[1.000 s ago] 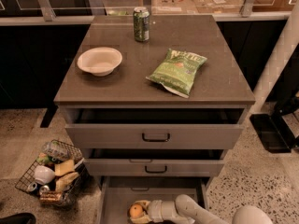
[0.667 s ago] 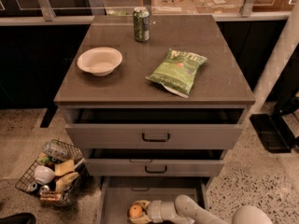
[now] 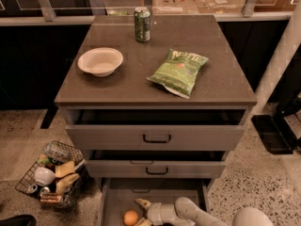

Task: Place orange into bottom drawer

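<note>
Camera view looks down on the pale, two-finger gripper (image 3: 141, 213) at the end of a smooth rounded white arm, reaching from the right into the wide, shallow grey bottom drawer (image 3: 160, 190), which is pulled fully out. Its tan-tipped fingers (image 3: 141, 203) are spread apart, and the small round matte orange (image 3: 130, 217) rests on the flat drawer floor at their tips, just left of the hand; whether a finger touches it I cannot tell. Bare grey floor lies behind the hand, and the drawer's left wall stands near the fruit. Above the hand, 2 upper grey drawers with dark loop handles, the middle one (image 3: 156, 168) and the top one (image 3: 157, 136), both stand slightly open and overhang the rear of the lowest. Higher up, the smooth brown-grey cabinet top (image 3: 221, 84) carries a shallow white bowl (image 3: 100, 61), an upright green soda can (image 3: 142, 25) and a crinkled green chip bag (image 3: 178, 71). Left of the hand, a dark wire basket (image 3: 47, 179) of mixed items sits on speckled terrazzo flooring (image 3: 263, 182).
</note>
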`<state>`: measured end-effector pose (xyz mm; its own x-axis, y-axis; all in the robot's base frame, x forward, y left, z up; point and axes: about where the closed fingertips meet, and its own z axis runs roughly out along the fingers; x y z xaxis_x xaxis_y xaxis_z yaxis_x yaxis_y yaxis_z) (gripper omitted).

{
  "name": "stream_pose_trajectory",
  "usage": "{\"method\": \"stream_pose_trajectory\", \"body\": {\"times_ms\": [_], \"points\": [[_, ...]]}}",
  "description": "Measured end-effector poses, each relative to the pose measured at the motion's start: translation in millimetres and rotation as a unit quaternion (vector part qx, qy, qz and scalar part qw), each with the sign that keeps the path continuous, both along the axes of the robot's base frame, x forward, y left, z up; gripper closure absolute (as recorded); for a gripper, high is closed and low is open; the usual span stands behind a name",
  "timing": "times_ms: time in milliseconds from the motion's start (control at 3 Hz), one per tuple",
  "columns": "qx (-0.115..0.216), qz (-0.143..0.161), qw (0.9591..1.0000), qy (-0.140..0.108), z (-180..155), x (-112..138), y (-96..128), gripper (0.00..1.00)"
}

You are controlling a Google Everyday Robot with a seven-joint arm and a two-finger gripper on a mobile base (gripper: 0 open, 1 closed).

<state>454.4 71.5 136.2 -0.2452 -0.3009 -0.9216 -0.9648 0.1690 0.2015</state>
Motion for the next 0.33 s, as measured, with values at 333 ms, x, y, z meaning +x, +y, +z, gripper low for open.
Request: {"method": "stream_pose_trajectory", "body": {"times_ms": [333], "points": [[0.0, 0.0, 1.0, 0.0, 0.0, -0.1, 0.1, 0.0]]}}
